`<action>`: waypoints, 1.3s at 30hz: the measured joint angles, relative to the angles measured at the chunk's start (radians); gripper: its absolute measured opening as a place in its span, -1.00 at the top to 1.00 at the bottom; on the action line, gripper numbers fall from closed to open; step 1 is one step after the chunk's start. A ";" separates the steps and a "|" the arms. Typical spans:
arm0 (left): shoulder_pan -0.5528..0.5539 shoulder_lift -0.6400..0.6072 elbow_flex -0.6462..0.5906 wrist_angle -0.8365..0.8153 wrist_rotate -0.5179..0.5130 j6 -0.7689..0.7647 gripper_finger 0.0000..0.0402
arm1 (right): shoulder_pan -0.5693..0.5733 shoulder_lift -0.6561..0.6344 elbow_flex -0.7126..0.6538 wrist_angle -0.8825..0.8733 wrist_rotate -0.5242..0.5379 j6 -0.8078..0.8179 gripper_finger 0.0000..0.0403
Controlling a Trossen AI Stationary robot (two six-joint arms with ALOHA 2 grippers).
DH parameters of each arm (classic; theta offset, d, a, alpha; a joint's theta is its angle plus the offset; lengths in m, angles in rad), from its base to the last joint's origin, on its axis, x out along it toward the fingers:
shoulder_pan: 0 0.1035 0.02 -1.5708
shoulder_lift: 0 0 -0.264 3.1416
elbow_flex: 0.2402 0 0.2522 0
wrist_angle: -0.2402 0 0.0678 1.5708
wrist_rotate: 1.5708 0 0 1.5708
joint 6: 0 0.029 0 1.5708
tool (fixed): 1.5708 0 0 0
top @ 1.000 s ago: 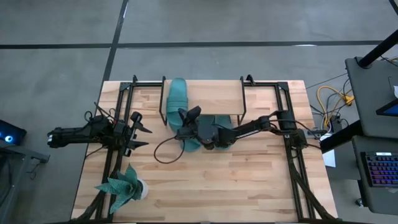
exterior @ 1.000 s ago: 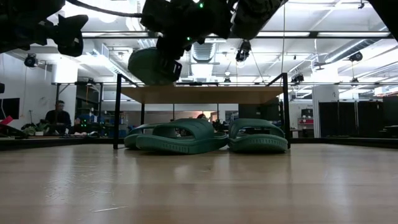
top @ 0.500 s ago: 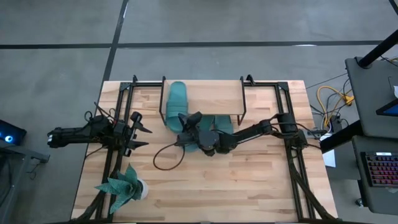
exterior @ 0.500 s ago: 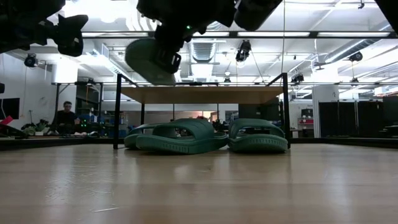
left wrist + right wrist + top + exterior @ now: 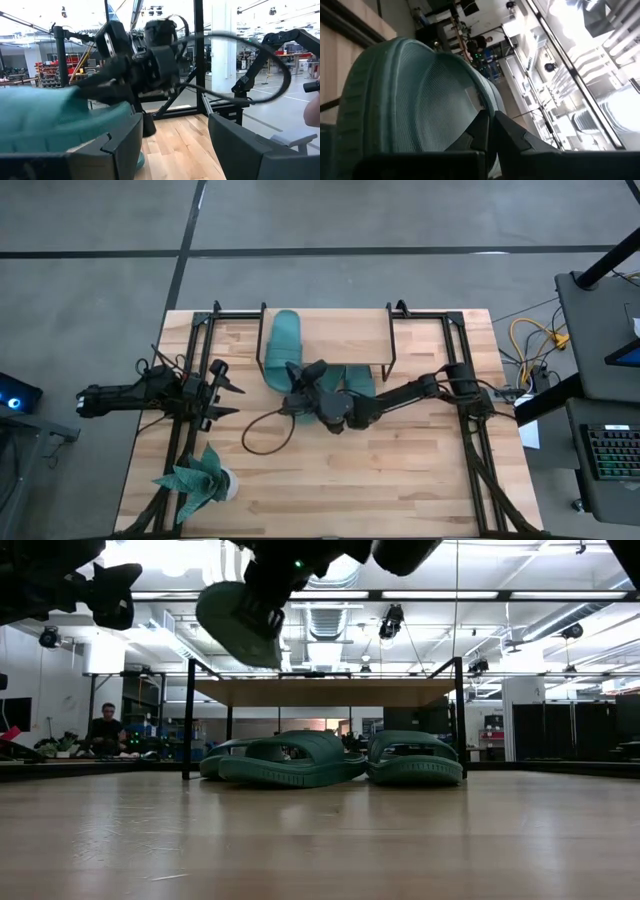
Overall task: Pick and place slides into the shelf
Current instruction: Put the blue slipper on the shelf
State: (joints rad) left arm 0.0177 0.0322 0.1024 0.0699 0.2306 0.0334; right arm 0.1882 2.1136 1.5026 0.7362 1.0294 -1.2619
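Note:
My right gripper (image 5: 300,377) is shut on a teal slide (image 5: 283,340), (image 5: 238,625) and holds it in the air over the left end of the shelf (image 5: 335,335). The shelf has a light wood top on black wire legs (image 5: 188,720). Two more slides (image 5: 295,758), (image 5: 415,757) lie on the table under the shelf, with part of another (image 5: 218,758) behind them. At the table's left my left gripper (image 5: 228,388), (image 5: 175,122) stays open with nothing between its fingers. Its wrist view shows the held slide (image 5: 50,120) ahead. My right gripper pinches the slide between its two shut fingers (image 5: 481,131), at the edge of the finely ribbed surface (image 5: 470,100); the fingers hide the exact spot. They reach in about level from the table's right. The slide is lifted clear and tilted, higher than the shelf top, its underside (image 5: 235,630) toward the near edge.
A teal plant in a white pot (image 5: 197,480) stands at the near left corner. A dark cable loop (image 5: 265,435) hangs from the right arm over the table's middle. Black frames (image 5: 190,350), (image 5: 465,350) run along both sides. Bare wood (image 5: 360,470) lies toward the near edge.
My right gripper, still shut, has risen and gone a little toward the near edge with the slide. The slide has gone from about the height of the shelf top to above it and has tipped further.

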 joint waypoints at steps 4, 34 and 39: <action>0.000 0.000 0.000 0.000 0.000 0.000 -0.05 | -0.013 0.012 0.021 -0.022 -0.022 0.021 0.95; 0.000 0.002 0.000 -0.007 0.000 0.000 -0.05 | -0.095 0.164 0.114 -0.078 -0.051 -0.074 0.95; 0.000 0.002 0.000 -0.007 0.000 0.000 -0.05 | -0.097 0.164 0.114 -0.098 -0.068 -0.070 0.95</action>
State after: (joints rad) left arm 0.0174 0.0345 0.1024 0.0627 0.2310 0.0334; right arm 0.0914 2.2776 1.6169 0.6385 0.9619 -1.3323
